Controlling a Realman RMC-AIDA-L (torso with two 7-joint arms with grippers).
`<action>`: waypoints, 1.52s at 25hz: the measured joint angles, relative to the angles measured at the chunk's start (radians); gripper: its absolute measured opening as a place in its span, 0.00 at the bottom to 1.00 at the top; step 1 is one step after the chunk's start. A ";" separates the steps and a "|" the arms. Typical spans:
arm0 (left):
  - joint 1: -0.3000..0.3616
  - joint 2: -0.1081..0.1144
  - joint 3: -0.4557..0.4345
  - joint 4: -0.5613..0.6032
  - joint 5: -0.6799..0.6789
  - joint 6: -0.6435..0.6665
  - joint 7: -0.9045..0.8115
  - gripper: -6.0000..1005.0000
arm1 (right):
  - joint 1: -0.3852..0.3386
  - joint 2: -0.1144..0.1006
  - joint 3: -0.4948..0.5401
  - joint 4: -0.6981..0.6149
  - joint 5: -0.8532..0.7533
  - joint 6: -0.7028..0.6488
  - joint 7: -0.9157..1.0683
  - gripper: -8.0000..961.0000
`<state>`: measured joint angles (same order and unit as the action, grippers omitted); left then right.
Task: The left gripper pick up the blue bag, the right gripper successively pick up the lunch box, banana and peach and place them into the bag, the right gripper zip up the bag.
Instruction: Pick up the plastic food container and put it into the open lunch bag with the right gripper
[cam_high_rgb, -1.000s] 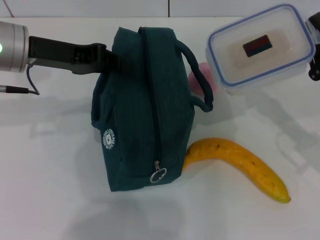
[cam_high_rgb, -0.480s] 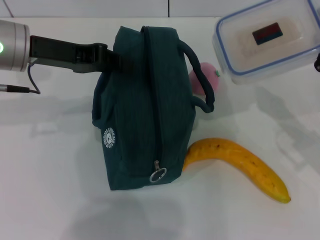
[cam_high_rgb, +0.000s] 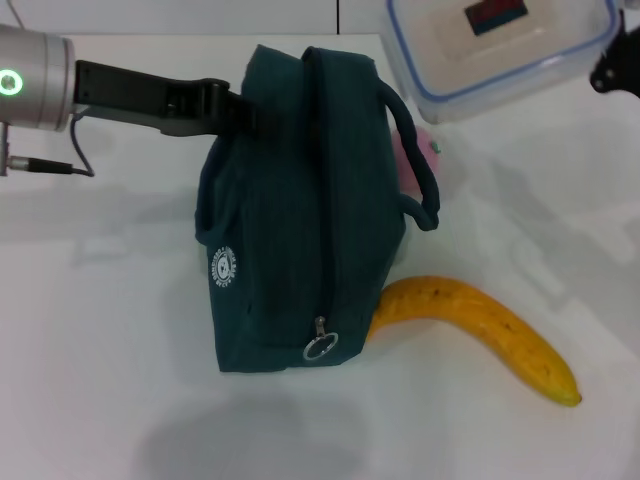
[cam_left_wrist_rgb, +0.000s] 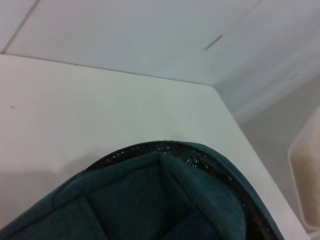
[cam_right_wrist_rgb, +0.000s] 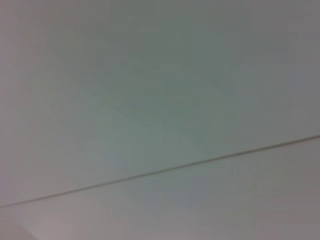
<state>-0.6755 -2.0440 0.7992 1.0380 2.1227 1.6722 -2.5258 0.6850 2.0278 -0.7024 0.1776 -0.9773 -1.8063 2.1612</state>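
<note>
The blue bag (cam_high_rgb: 300, 220) is in the middle of the head view, with its zip (cam_high_rgb: 322, 200) running down its length to the silver ring pull (cam_high_rgb: 320, 347). My left gripper (cam_high_rgb: 238, 108) reaches in from the left and is shut on the bag's far-left upper edge. The bag's fabric fills the lower part of the left wrist view (cam_left_wrist_rgb: 160, 200). My right gripper (cam_high_rgb: 612, 68) at the top right edge holds the lunch box (cam_high_rgb: 500, 40) in the air, above and to the right of the bag. The peach (cam_high_rgb: 412, 158) lies partly hidden behind the bag's handle. The banana (cam_high_rgb: 480, 330) lies on the table to the bag's right.
The white table (cam_high_rgb: 100, 330) spreads around the bag, with its far edge and a wall behind. A cable (cam_high_rgb: 60, 165) hangs from my left arm. The lunch box's edge shows in the left wrist view (cam_left_wrist_rgb: 306, 180). The right wrist view shows only a plain pale surface.
The lunch box has moved up and to the left, closer to the bag's top end. The bag and my left gripper have shifted slightly to the right and away.
</note>
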 joint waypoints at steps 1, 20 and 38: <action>-0.007 0.000 0.000 -0.010 0.000 -0.001 0.006 0.06 | 0.015 0.000 0.002 0.002 0.000 0.006 0.000 0.12; -0.034 0.000 -0.006 -0.046 0.002 -0.010 0.054 0.06 | 0.143 0.000 0.018 0.011 -0.137 0.237 -0.075 0.12; 0.020 0.015 -0.037 -0.041 -0.003 -0.022 0.058 0.06 | 0.071 0.000 0.018 -0.018 -0.207 0.306 -0.095 0.13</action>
<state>-0.6553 -2.0293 0.7623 0.9965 2.1202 1.6501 -2.4681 0.7559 2.0278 -0.6842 0.1598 -1.1839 -1.5007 2.0664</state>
